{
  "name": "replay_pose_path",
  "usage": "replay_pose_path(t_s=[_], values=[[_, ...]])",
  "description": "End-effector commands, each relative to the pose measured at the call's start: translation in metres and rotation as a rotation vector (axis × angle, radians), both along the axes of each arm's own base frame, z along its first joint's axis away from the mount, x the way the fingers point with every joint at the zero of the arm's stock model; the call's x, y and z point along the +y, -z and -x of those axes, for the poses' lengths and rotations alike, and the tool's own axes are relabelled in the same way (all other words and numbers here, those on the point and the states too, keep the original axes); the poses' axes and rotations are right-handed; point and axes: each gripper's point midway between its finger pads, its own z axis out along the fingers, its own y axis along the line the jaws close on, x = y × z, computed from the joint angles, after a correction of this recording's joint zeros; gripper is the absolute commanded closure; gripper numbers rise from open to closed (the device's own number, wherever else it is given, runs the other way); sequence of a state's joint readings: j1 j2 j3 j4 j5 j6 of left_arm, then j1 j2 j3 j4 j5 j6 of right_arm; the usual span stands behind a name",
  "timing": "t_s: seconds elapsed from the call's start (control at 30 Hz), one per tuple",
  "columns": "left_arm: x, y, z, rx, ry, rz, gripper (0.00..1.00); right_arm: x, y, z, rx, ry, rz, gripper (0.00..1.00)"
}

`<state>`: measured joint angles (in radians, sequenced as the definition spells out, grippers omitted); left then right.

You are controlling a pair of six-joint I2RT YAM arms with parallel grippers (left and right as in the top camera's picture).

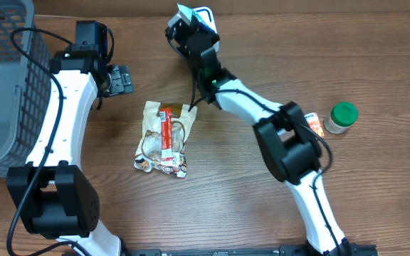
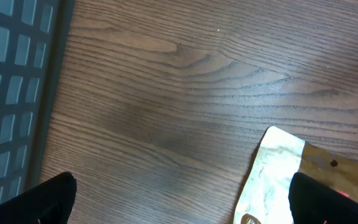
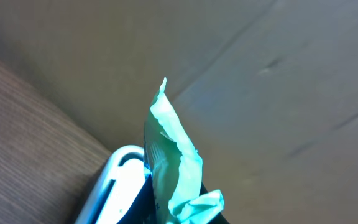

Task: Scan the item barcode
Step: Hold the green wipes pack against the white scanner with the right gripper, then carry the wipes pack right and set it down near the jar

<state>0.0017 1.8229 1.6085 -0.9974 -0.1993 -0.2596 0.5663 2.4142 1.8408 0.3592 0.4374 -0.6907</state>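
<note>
The right gripper (image 1: 186,21) is shut tight on a small, crinkly, pale green packet (image 3: 174,163), right beside the white plastic scanner (image 1: 205,14). It should turn the packet slowly until the barcode faces the scanner. The left gripper (image 1: 124,80), far from the scanner, is wide open and empty.

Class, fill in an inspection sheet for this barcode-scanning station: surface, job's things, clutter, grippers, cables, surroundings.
Surface: brown wood-grain table.
Job's things: pale green packet raised at the far edge beside a white device, possibly the scanner; no barcode visible.
Clutter: snack packet lying flat mid-table; green-lidded jar to the right; grey basket at the left edge.
Grippers: right gripper shut on the pale green packet; left gripper open, empty, near the snack packet.
Cables: black cable loops over the grey basket; second cable trails behind the right gripper.
Surroundings: plain brown wall; nothing else seen.
</note>
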Motion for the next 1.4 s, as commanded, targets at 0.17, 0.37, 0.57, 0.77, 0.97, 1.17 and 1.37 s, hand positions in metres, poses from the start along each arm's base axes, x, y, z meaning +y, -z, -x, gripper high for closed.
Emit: replay_pose_path(t_s=[0.17,0.37,0.57,0.77,0.97,1.17,1.37], values=[[0.003,-0.002,-0.003,-0.011,-0.017,-0.007,0.00,-0.051,-0.187,0.070,0.028,0.050,-0.241,0.96],[0.003,-0.002,-0.003,-0.011,-0.017,-0.007,0.00,-0.085,-0.148,0.144,0.464,0.052,-0.293,0.96],[0.003,-0.002,-0.003,-0.011,-0.017,-0.007,0.00,-0.119,-0.043,0.251,1.176,0.052,-0.278,0.96],[0.003,-0.002,-0.003,-0.011,-0.017,-0.007,0.00,-0.176,0.038,0.298,1.464,0.251,-0.238,0.96],[0.003,-0.002,-0.003,-0.011,-0.017,-0.007,0.00,-0.241,0.097,0.300,1.435,0.463,-0.173,0.96],[0.003,-0.002,-0.003,-0.011,-0.017,-0.007,0.00,-0.260,0.105,0.286,1.377,0.512,-0.203,0.91],[0.003,-0.002,-0.003,-0.011,-0.017,-0.007,0.00,-0.258,0.105,0.272,1.325,0.499,-0.226,0.37]])
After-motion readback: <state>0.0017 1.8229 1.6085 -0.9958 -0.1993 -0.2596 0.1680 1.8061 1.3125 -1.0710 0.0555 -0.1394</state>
